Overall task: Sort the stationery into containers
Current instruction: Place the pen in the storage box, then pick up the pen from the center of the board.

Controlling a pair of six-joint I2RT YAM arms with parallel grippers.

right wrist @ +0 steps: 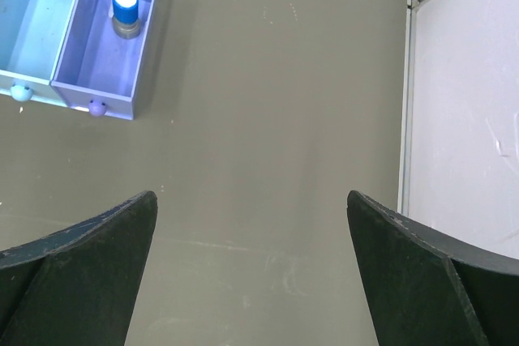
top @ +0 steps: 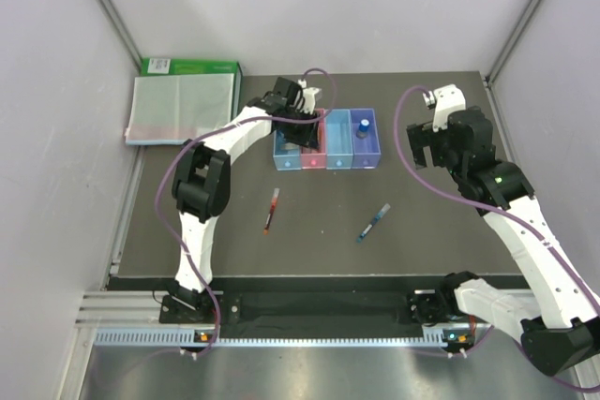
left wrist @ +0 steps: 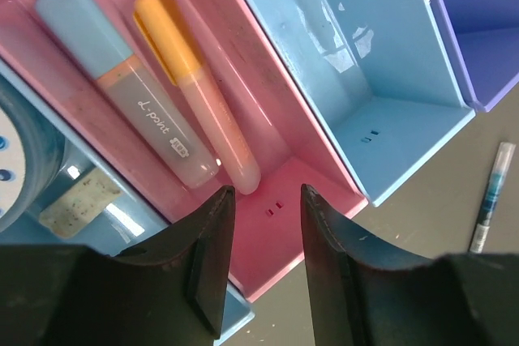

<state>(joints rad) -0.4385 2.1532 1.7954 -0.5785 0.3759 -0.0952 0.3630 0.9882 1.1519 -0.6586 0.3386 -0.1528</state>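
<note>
The row of four bins (top: 328, 152) stands at the back middle of the table. My left gripper (top: 302, 125) hangs open and empty over the pink bin (left wrist: 284, 192); its fingertips are apart (left wrist: 268, 200). In that bin lie the light-blue marker (left wrist: 130, 87) and the orange highlighter (left wrist: 199, 91). The leftmost blue bin holds the grey tape roll (left wrist: 20, 151) and the beige eraser (left wrist: 77, 204). The blue-capped bottle (right wrist: 124, 10) stands in the purple bin (right wrist: 81, 79). The dark red pen (top: 272, 210) and the blue pen (top: 372, 223) lie on the table. My right gripper (right wrist: 251, 208) is wide open and empty.
The second light-blue bin (left wrist: 357, 62) holds nothing. A clear folder with a green box (top: 183, 105) lies at the back left. The right arm (top: 469, 152) is raised right of the bins, near the table's right edge (right wrist: 405, 103).
</note>
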